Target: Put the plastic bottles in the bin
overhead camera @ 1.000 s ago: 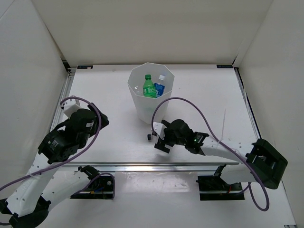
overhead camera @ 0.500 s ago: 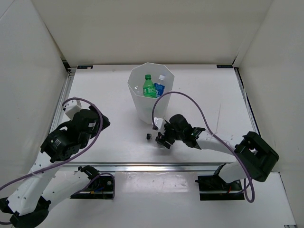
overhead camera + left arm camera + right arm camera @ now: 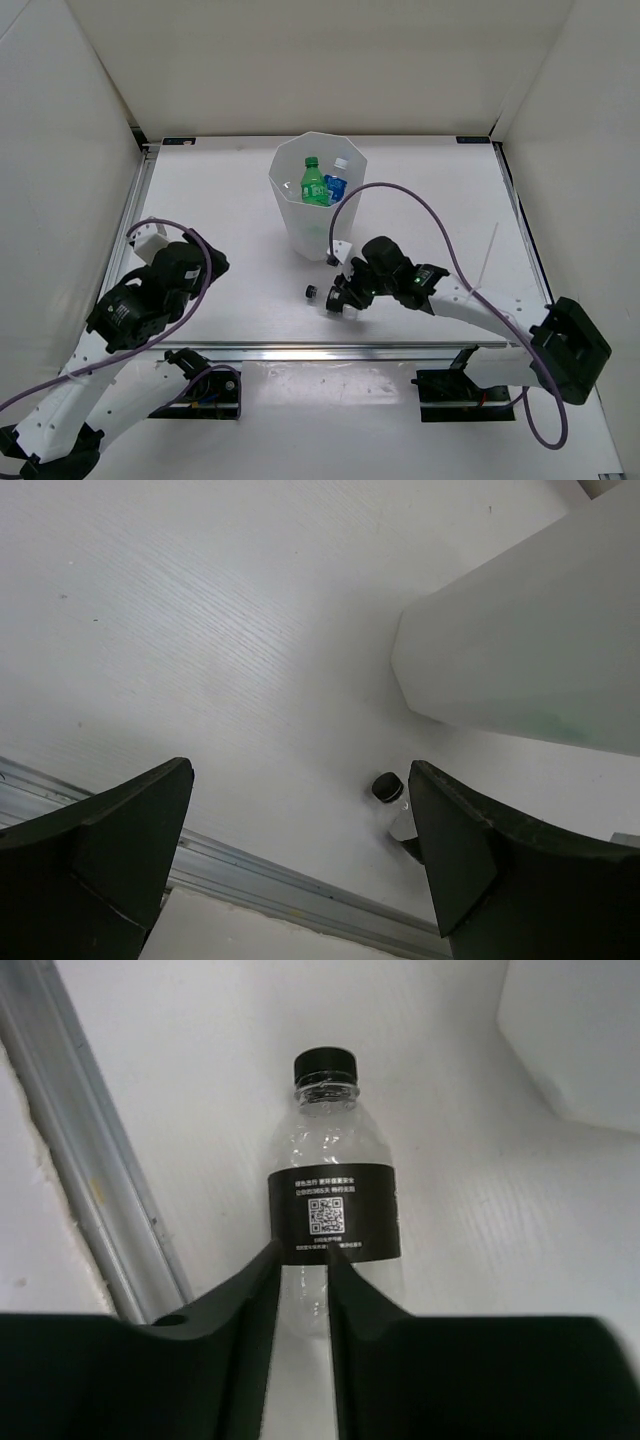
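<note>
A short clear bottle (image 3: pixel 335 1205) with a black cap and black label lies on the table just in front of the bin (image 3: pixel 308 228). My right gripper (image 3: pixel 303 1255) is nearly shut above its lower body, the bottle's neck pointing away from the wrist. From above, the same bottle (image 3: pixel 318 293) shows beside the right gripper (image 3: pixel 340 297). A green bottle (image 3: pixel 314 182) and a clear blue-labelled bottle (image 3: pixel 336 184) stand inside the bin. My left gripper (image 3: pixel 300 768) hangs open over bare table, with the bottle's cap (image 3: pixel 387 786) by its right finger.
An aluminium rail (image 3: pixel 330 350) runs along the table's near edge, close to the lying bottle. White walls enclose the table at the back and both sides. The left arm (image 3: pixel 160 285) sits at the near left, apart from the bin.
My right gripper has nearly closed from open above the black-labelled bottle. The left arm has sunk slightly toward the near edge, its jaws still open.
</note>
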Available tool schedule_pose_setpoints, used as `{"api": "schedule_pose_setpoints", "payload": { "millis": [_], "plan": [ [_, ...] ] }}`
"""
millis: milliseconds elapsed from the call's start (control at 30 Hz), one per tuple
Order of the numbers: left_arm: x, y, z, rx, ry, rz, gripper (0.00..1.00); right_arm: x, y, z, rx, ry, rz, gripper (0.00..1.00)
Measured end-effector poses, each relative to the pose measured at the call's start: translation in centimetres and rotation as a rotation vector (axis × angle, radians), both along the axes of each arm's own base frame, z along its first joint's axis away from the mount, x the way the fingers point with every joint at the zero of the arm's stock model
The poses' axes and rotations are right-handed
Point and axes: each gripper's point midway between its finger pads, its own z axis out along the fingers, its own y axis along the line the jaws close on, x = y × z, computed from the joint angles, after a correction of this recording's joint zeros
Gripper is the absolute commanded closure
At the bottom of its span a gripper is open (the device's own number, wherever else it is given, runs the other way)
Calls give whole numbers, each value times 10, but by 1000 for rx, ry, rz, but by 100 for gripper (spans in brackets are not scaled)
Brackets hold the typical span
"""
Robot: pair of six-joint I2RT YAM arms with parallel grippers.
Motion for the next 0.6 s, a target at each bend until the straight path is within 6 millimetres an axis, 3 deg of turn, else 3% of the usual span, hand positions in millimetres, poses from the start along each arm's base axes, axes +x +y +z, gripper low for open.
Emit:
{"api": "schedule_pose_setpoints", "payload": {
  "millis": [33,67,167,367,600],
  "plan": [
    [0,0,0,-5,-6,2,0,-4,-2,1,-4,9,0,59],
    [0,1,-1,-8,-7,4,0,-6,-4,3,-4,13,-5,45],
    [-2,2,-3,-11,-12,7,0,-9,-6,9,5,13,-11,26],
    [-5,4,-6,-22,-15,14,0,-10,-7,4,-15,13,-3,22],
    [-16,11,-9,-21,7,20,0,-4,2,-38,-96,53,28,22]
  ]
}}
